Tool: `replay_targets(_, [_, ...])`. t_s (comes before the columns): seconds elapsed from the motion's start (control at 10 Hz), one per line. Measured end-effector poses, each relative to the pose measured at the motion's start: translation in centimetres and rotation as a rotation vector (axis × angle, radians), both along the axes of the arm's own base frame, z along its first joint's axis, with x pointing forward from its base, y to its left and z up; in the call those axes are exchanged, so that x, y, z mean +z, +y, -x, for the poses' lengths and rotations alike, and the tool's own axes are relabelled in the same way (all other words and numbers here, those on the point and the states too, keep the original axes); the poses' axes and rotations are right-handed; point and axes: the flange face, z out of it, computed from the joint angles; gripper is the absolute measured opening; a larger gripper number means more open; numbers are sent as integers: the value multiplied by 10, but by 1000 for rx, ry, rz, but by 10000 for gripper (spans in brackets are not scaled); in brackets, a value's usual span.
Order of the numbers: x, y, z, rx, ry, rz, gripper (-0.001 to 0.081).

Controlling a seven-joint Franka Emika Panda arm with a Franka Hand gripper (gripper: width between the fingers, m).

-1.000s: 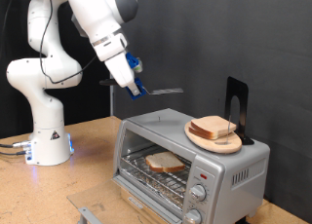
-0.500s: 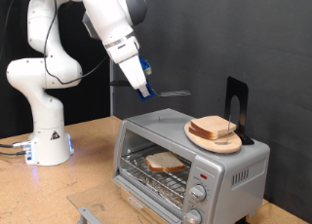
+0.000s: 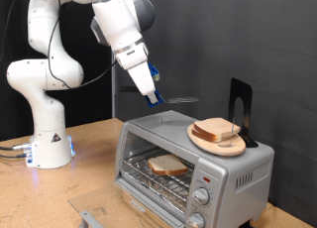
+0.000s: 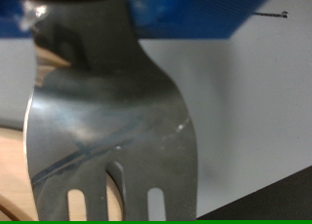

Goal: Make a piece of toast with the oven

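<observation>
gripper [image 3: 154, 96]: closed on a metal spatula [image 3: 176, 96], above the oven [image 3: 193, 161]
toast [image 3: 166, 165]: 1 slice on the rack, below the gripper
plate [image 3: 217, 139]: more bread, beside the blade
risk: blade could knock the plate off

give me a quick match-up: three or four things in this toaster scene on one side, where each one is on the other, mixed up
Things:
1. bread slice
2. wooden plate
3. metal spatula
4. knobs

Places:
A. on the roof of the oven
B. on the oven's front panel, at the exterior view's right of the open door
C. on the wire rack inside the oven
D. clamped in the pincer, in the air above the oven

Pairs: 1-C, 2-A, 3-D, 4-B
</observation>
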Motion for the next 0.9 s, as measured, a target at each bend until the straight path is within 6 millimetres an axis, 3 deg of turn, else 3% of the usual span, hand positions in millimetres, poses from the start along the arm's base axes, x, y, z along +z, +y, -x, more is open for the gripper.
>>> replay_targets(0.9, [-17,26,1,21,0,28,400])
